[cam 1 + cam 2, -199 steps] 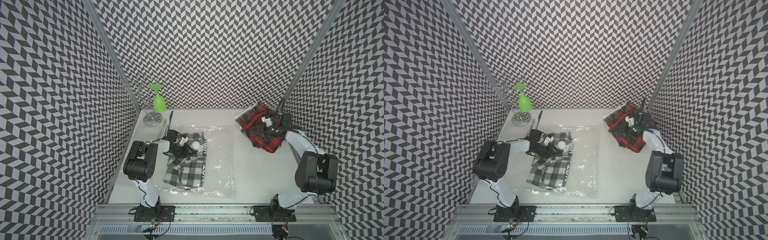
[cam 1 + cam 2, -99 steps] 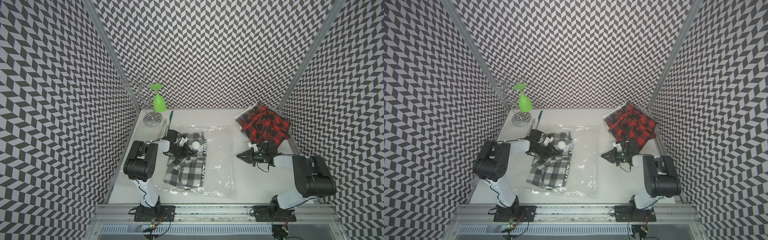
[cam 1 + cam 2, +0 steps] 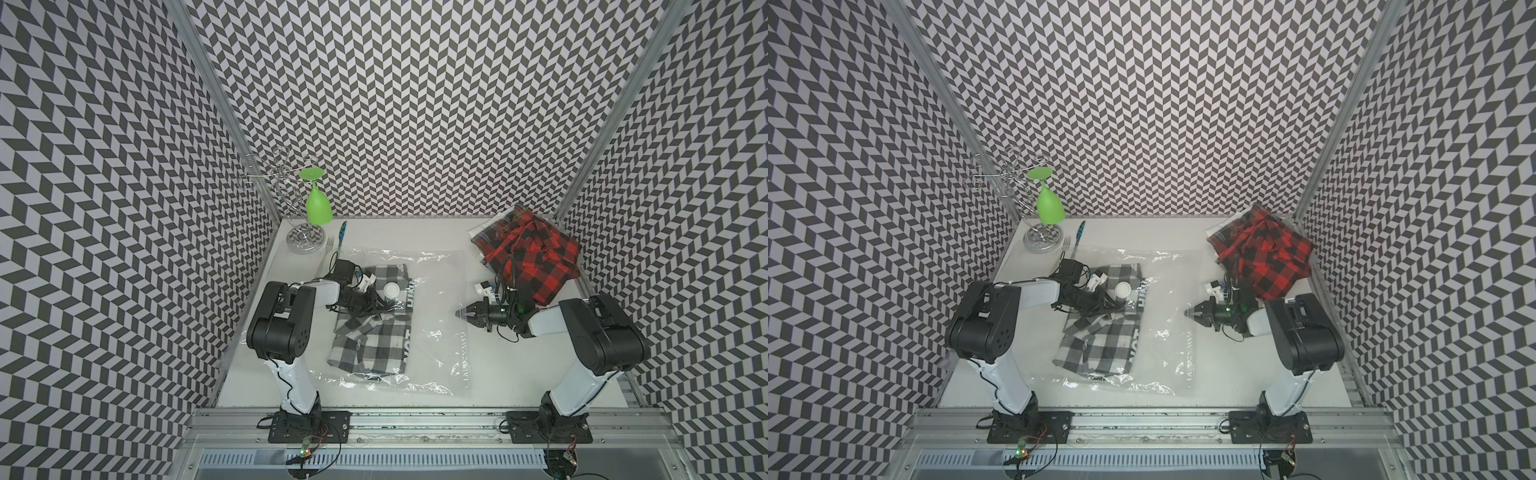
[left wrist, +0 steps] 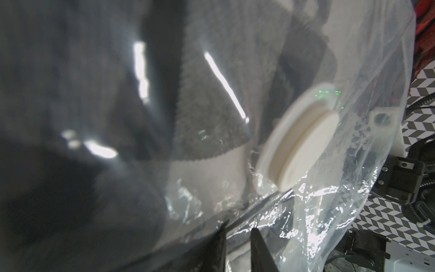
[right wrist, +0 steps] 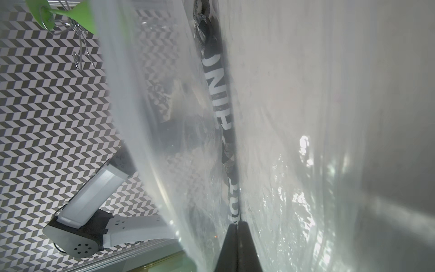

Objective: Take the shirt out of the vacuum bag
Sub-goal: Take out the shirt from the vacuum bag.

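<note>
The clear vacuum bag (image 3: 436, 299) (image 3: 1163, 299) lies flat mid-table with a black-and-white checked shirt (image 3: 370, 345) (image 3: 1100, 345) inside. Its round white valve cap (image 3: 391, 289) (image 4: 303, 146) sits over the shirt's far end. My left gripper (image 3: 384, 308) (image 4: 239, 226) lies just in front of the cap, jaws narrowly apart on crinkled plastic with dark cloth under it. My right gripper (image 3: 460, 312) (image 5: 236, 225) is shut, tips at the bag's right edge. Whether film is pinched between them I cannot tell. The shirt's lettered band (image 5: 219, 89) runs straight ahead of it.
A red-and-black checked shirt (image 3: 528, 257) lies bunched at the back right by the wall, close behind the right arm. A wire glass rack (image 3: 305, 239) holding a green glass (image 3: 318, 203) stands in the back left corner, with a fork and a blue-handled knife (image 3: 340, 237) beside it.
My right arm swung from the red shirt at the back right down to the bag's right edge and shut. My left gripper closed a little and stayed put.
</note>
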You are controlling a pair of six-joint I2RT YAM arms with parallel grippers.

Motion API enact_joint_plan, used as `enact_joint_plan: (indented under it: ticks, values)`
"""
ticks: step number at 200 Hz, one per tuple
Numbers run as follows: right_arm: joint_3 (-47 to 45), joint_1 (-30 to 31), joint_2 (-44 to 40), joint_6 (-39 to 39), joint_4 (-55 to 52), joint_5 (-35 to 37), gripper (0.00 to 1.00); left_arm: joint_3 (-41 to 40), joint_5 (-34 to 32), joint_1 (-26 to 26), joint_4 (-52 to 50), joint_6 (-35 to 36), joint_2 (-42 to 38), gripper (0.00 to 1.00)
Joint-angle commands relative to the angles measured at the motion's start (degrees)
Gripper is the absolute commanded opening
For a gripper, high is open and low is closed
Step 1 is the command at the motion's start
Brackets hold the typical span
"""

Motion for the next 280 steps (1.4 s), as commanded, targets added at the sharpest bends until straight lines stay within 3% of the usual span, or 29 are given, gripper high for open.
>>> enact_joint_plan:
  ticks: [1, 69, 143, 181, 280]
  values:
    - [0.26, 2.65, 2.10, 2.15, 10.61, -0.45, 0.00, -2.85, -5.72, -0.35, -4.22, 0.07, 1.78, 0.23]
    - [2.20, 9.04, 6.60, 3.30, 16.96, 2.46, 0.07, -2.77, -2.84, -0.92, -3.48, 0.46, 1.64, 0.23]
    - [8.68, 14.02, 12.28, 4.40, 18.64, 5.90, 0.29, -1.91, -1.10, -2.28, -2.69, -0.12, 1.32, 0.23]
    - [11.91, 15.81, 13.11, 1.56, 13.70, 6.62, 0.41, -1.53, -0.10, -2.29, -2.53, -0.86, 0.36, 0.23]
    - [17.37, 18.82, 18.14, 1.87, 9.83, 11.35, 0.48, -2.06, 1.44, -2.73, -1.40, -1.67, -0.32, 0.23]
